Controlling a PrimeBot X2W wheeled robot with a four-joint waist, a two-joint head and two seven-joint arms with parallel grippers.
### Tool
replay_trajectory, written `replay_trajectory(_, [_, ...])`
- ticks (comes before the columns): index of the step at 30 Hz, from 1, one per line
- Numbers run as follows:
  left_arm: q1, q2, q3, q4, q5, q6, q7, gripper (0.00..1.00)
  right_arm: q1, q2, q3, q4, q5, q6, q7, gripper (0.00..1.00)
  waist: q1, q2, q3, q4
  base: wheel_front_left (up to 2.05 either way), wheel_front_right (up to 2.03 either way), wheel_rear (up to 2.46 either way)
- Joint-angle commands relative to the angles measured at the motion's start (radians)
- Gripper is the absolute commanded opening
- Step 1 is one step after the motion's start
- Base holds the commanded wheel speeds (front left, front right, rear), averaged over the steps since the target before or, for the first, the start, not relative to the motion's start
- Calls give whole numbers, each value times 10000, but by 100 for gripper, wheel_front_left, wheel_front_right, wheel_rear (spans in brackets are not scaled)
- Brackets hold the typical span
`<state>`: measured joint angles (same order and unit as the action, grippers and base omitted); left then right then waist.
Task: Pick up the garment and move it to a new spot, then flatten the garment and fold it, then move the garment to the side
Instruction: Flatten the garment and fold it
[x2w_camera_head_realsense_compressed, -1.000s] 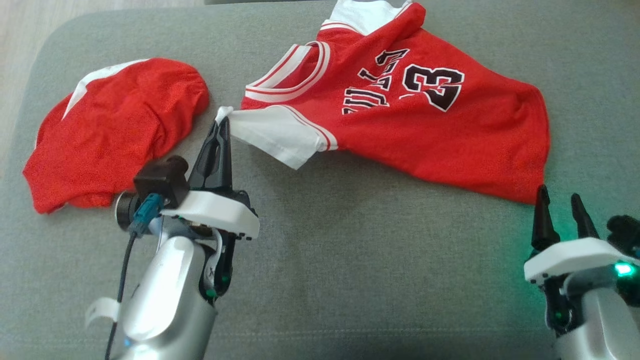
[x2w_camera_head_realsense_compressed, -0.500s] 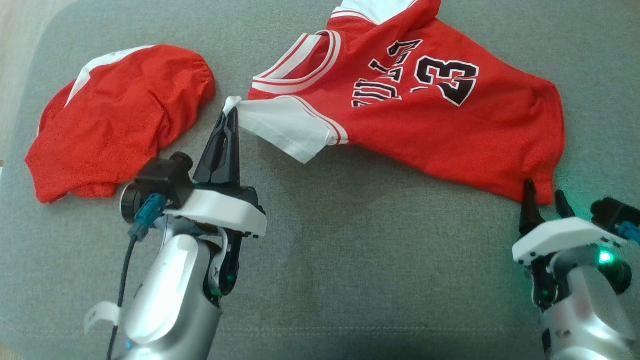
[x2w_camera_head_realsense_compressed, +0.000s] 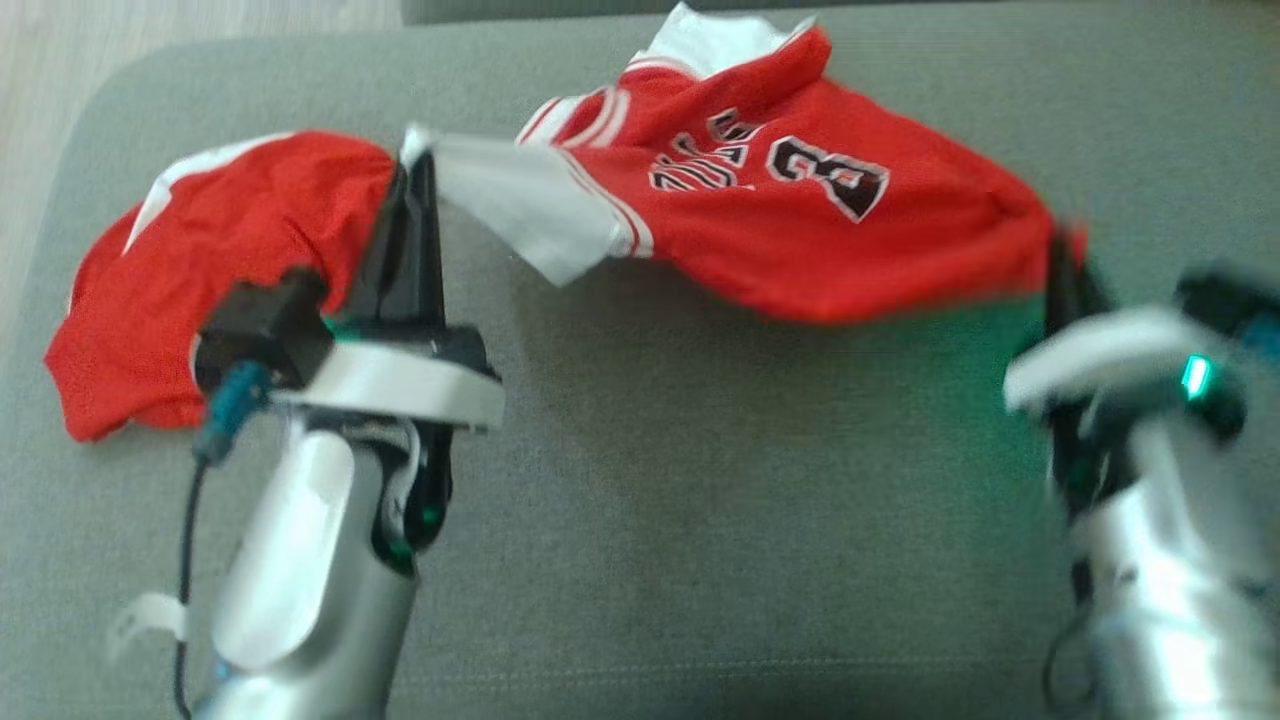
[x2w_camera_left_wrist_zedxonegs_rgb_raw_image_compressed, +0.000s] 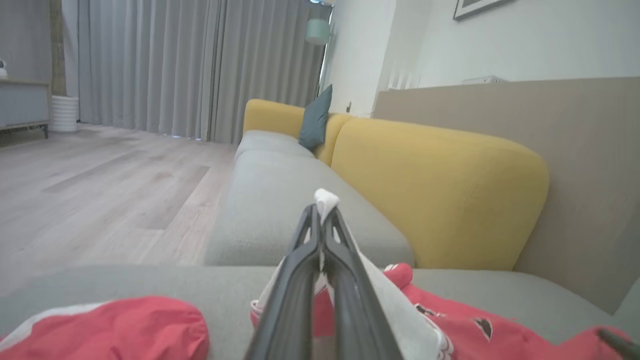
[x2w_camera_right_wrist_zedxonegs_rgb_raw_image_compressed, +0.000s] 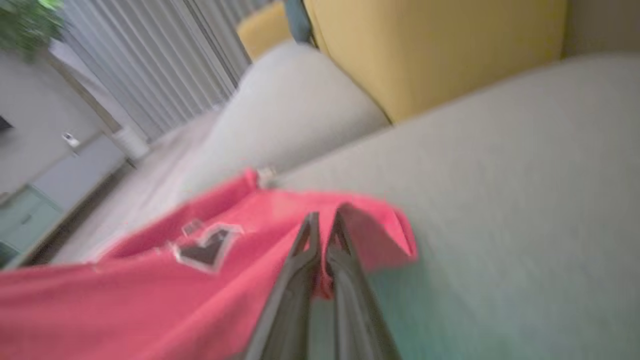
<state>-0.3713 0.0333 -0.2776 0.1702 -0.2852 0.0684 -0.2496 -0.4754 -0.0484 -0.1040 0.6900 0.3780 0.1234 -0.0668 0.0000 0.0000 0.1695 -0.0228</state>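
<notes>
Grippers (x2w_camera_head_realsense_compressed: 418, 172) (x2w_camera_head_realsense_compressed: 1062, 255) tight on jersey (x2w_camera_head_realsense_compressed: 760, 235)

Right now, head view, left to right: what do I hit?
From the left: crumpled red garment → left pincer, shut on the white sleeve → red jersey → right pincer, shut on its corner.

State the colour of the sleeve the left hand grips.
White sleeve with red-striped trim; head view shows it best.
</notes>
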Motion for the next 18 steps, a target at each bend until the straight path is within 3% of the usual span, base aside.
replay_trajectory(1, [-872,170,452,-632,112,-131,-122,0,-837,-18,290,-1292,-57,73,413,0,0,0,-307,-192,0,0,0])
replay_trajectory(9, [-2687,172,826,-1485,195,-375,-122,0,-1688,-18,97,-5301,150,73,2584,0,0,0,-1320,-499,0,0,0])
replay_trajectory(18, [-3311,360,787,-2308,418,-332,146,0,-1519,-18,-220,-7851,262,73,3681,0,0,0,-2076,-556,0,0,0])
